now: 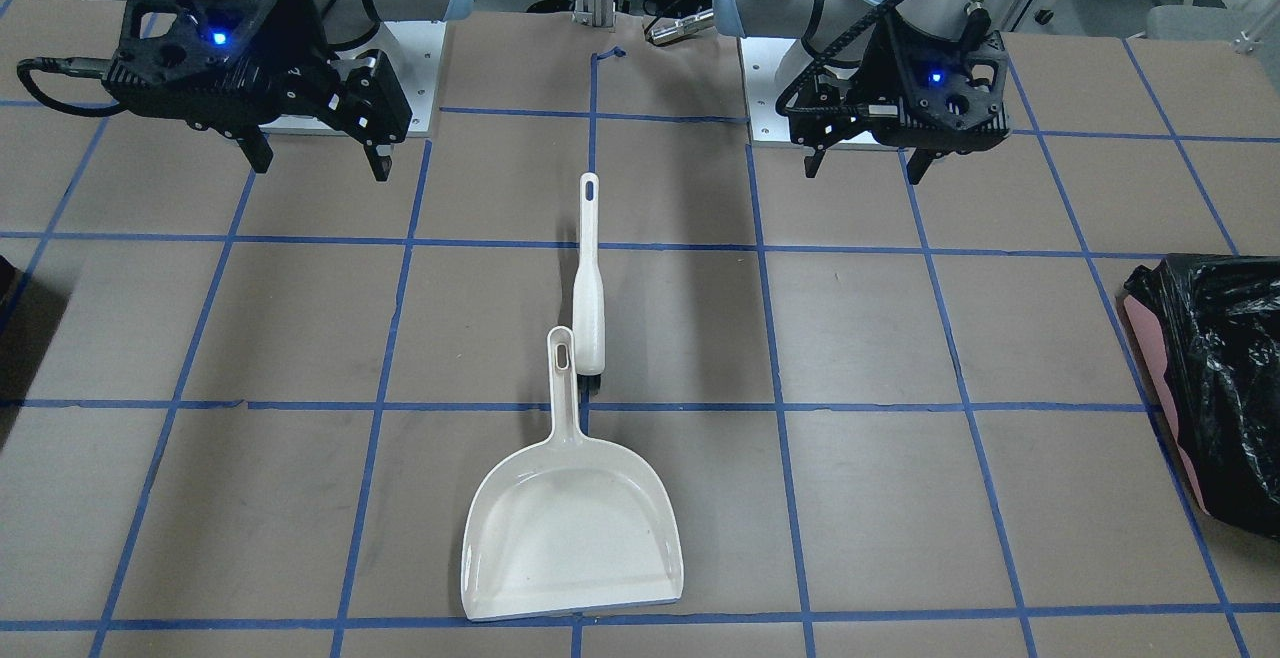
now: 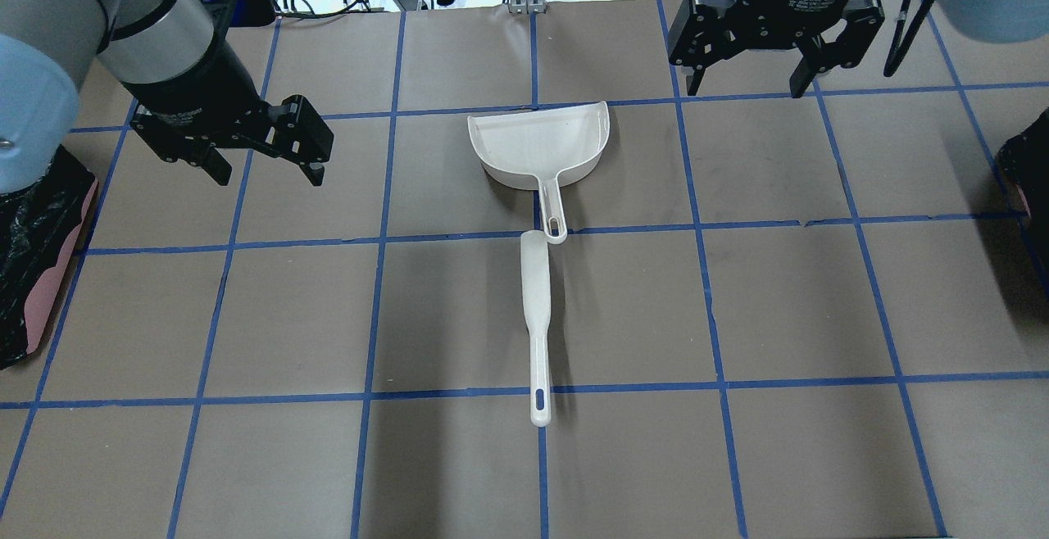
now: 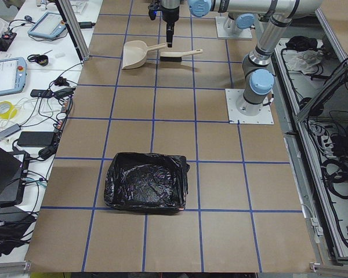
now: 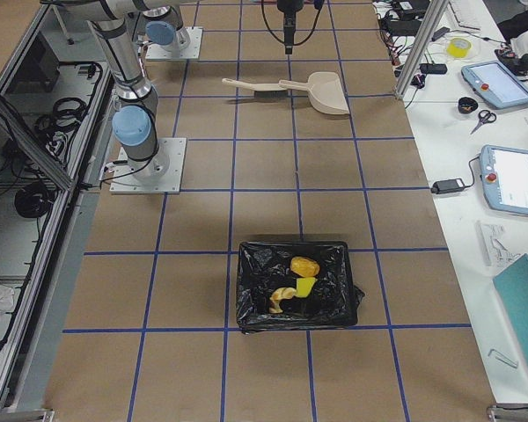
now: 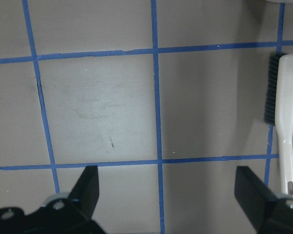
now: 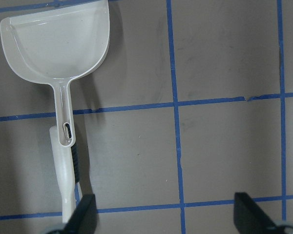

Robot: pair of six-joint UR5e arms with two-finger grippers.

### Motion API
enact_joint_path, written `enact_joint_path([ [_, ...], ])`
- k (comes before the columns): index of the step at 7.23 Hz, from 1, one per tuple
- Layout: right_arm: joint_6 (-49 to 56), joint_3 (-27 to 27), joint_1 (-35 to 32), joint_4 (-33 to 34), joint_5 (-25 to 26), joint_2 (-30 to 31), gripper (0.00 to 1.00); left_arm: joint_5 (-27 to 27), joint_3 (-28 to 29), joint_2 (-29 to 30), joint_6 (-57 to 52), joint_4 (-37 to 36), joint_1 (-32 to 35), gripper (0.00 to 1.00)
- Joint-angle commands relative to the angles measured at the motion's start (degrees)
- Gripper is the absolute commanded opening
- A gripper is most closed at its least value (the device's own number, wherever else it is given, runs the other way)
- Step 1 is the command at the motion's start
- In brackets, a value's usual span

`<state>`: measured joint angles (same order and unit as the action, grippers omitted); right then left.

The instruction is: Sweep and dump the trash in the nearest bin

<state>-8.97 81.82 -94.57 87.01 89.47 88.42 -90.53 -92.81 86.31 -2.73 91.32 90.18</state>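
Silver arms [image 2: 156, 23], pale-blue joint caps [image 2: 24, 105], black pincers [image 2: 268, 172].

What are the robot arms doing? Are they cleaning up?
Nothing is being held right now. The left gripper and the right gripper both hang open above the table. The white dustpan and the brush lie in the middle, the dustpan's handle overlapping the brush's head. The toy trash, a bun, a ring pastry and a yellow-green block, already sits in the black-lined bin on the robot's right, so the sweeping looks done.
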Motion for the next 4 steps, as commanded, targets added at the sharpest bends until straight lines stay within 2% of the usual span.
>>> enact_joint_path([
  [1, 0.0, 0.0, 0.0, 0.0, 0.0, 0.0, 1.0, 0.0, -0.1, 0.0, 0.0, 0.0, 0.0, 1.0],
  [4, 0.0, 0.0, 0.0, 0.0, 0.0, 0.0, 1.0, 0.0, -0.4, -0.3, 0.0, 0.0, 0.0, 1.0],
])
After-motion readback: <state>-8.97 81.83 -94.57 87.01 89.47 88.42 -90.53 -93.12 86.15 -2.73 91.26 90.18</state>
